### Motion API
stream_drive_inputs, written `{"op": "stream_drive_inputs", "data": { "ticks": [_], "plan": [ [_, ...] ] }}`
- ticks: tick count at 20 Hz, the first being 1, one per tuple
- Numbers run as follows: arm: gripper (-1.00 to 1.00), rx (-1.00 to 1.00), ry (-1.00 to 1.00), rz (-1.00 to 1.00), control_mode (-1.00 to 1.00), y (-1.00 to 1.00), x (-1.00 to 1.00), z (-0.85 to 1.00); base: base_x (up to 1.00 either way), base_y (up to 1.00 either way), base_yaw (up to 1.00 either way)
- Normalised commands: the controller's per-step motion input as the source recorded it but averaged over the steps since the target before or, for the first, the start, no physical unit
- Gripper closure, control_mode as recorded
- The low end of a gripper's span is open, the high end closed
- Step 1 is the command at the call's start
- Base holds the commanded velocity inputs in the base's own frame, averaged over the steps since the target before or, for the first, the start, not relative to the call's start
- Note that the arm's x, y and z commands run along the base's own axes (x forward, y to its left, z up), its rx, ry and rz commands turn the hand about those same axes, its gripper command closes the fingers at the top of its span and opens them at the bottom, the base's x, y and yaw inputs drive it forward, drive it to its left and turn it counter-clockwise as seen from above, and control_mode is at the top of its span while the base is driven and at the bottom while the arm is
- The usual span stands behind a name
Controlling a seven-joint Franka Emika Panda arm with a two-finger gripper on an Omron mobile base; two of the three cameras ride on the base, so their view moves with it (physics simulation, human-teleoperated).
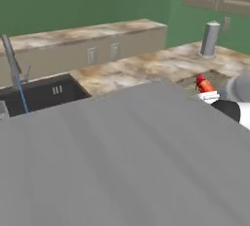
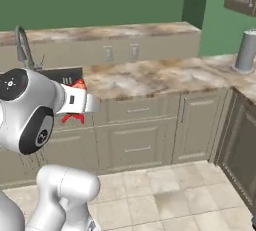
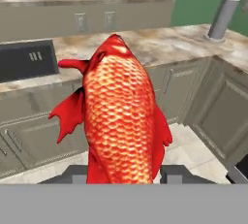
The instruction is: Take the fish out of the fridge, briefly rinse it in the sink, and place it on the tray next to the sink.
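Observation:
My gripper [image 3: 123,174] is shut on the fish [image 3: 118,116], a red-orange scaly fish that stands head-up between the two dark fingertips [image 3: 77,173]. In the left base view the fish [image 1: 203,83] sticks up from the gripper [image 1: 209,94] at the right, over the counter's edge. The right base view has the fish [image 2: 73,118] held in the gripper [image 2: 85,103] in front of the lower cabinets. The dark sink [image 1: 46,93] lies to the left with its faucet [image 1: 12,63]; a thin blue stream runs from the spout. The tray is out of view.
A big grey steel-coloured panel [image 1: 122,161], seemingly the fridge's door, covers the lower left base view. A marbled counter [image 2: 150,77] runs along the green wall and turns a corner, where a grey cylinder [image 2: 246,51] stands. Below are beige cabinets [image 2: 135,130] and tiled floor [image 2: 165,195].

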Motion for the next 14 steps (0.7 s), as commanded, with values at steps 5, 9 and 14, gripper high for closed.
{"op": "stream_drive_inputs", "data": {
  "ticks": [5, 9, 14],
  "plan": [
    [1.00, 0.00, 0.00, 0.00, 1.00, 0.00, 0.00, 0.00, 0.24, 0.00, 0.84],
    [1.00, 0.00, 0.00, 0.00, 1.00, 0.00, 0.00, 0.00, 0.92, 0.06, 0.43],
    [1.00, 0.00, 0.00, 0.00, 1.00, 0.00, 0.00, 0.00, 1.00, 0.09, 0.00]
  ]
}}
